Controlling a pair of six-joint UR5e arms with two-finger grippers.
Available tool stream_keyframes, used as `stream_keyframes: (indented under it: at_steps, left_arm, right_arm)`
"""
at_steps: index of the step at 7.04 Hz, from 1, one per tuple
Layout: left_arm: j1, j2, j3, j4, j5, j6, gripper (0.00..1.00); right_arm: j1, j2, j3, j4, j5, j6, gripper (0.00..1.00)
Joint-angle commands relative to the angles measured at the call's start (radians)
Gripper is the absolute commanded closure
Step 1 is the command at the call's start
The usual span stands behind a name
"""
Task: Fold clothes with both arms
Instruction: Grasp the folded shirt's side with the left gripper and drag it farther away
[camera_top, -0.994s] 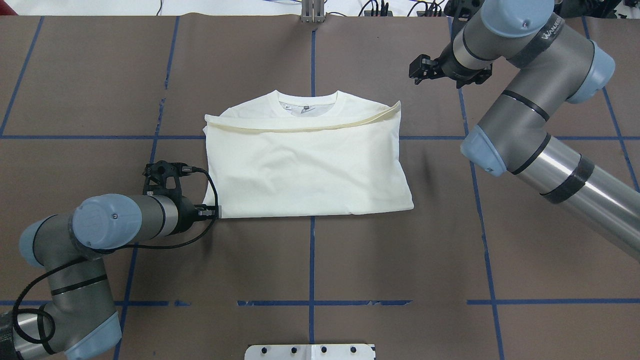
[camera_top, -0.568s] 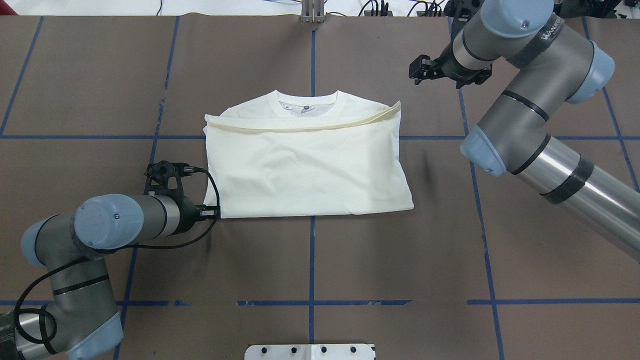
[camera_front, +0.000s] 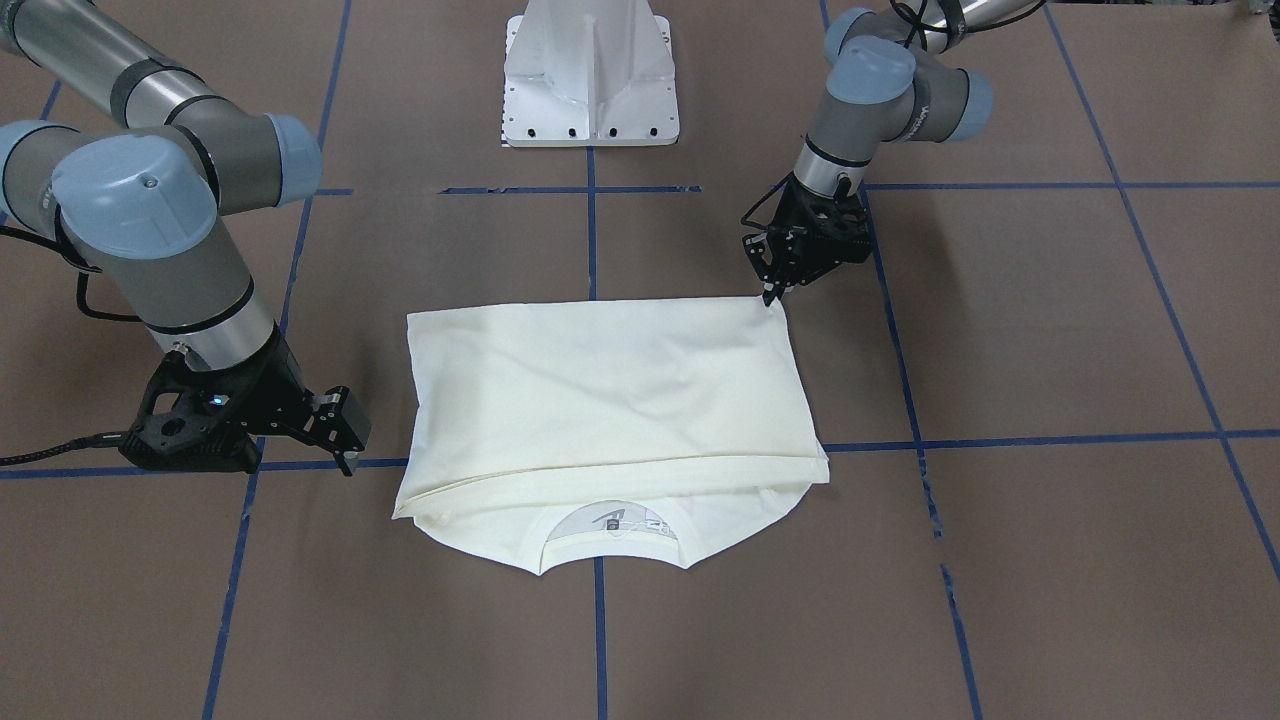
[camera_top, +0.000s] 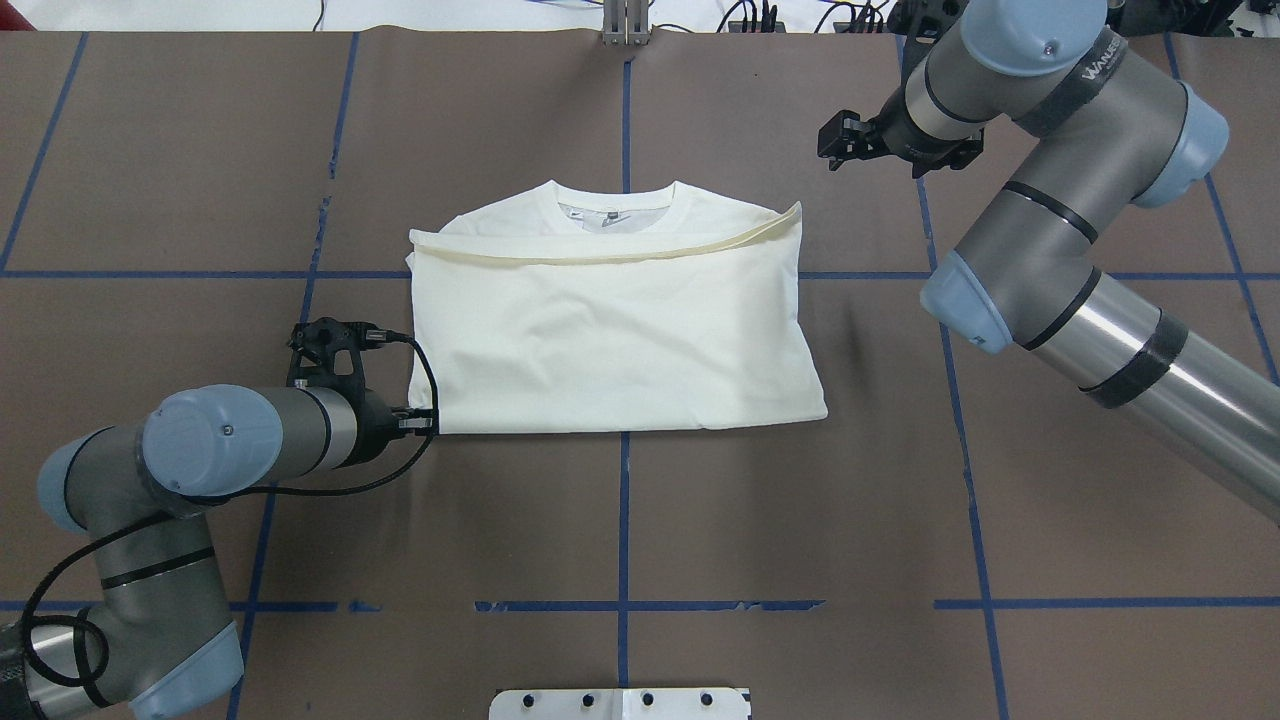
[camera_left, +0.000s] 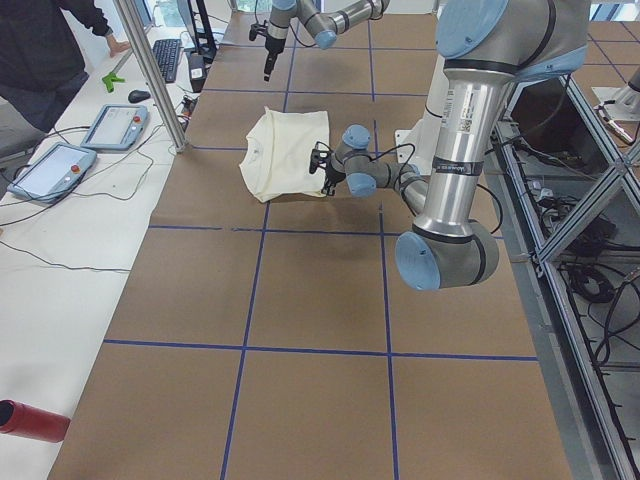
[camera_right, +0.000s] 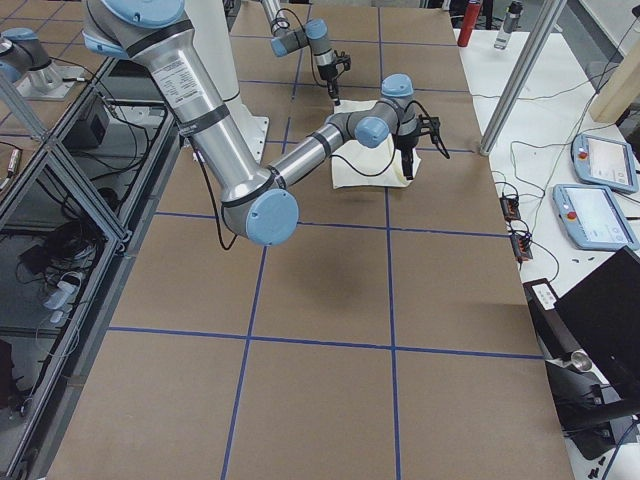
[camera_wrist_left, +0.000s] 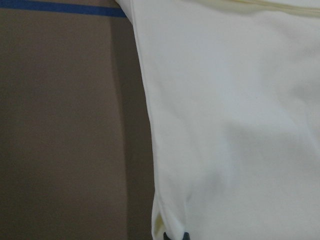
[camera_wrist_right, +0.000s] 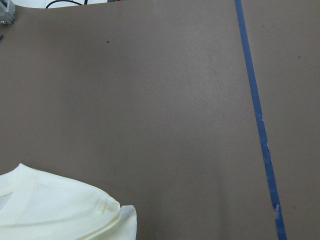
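Brown bench (camera_top: 700, 520), cream shirt (camera_top: 610, 340) folded at its centre, long axis left-right, collar pointing away from the robot. Left gripper (camera_top: 428, 423) narrow, tips at the shirt's near-left corner; it pinches the cloth. Right gripper (camera_top: 832, 140) spread, beyond the far-right corner. Shirt and both grippers sit practically where they were a second ago.

The cream shirt (camera_wrist_left: 230, 125) fills everything from 12 round through 3 to 6 o'clock, plain, with soft creases low down. Its folded edge runs from 12 down to 6 and throws a shadow on the brown table (camera_wrist_left: 60, 130) at 9. Blue tape (camera_wrist_left: 60, 7) crosses at 11. A hem (camera_wrist_left: 280, 7) shows at 1. At 6 a dark sliver (camera_wrist_left: 183, 236) peeks out, too small to identify.
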Motion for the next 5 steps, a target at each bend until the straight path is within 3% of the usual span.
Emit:
stream_keyframes:
  at_steps: [1,3,5]
  left_arm:
    - [-0.079,-0.005,0.023,0.002,0.001,0.145,1.0]
    - [-0.216,-0.053,0.147,-0.004,-0.002,0.317,1.0]
    - [-0.322,-0.234,0.404,-0.011,0.0,0.392,1.0]
  right_arm:
    - [0.0,-0.002,0.0,-0.002,0.002,0.0,0.0]
    - [0.002,-0.008,0.0,-0.002,0.002,0.001,0.0]
    - [0.003,-0.014,0.0,-0.001,0.002,0.003,0.0]
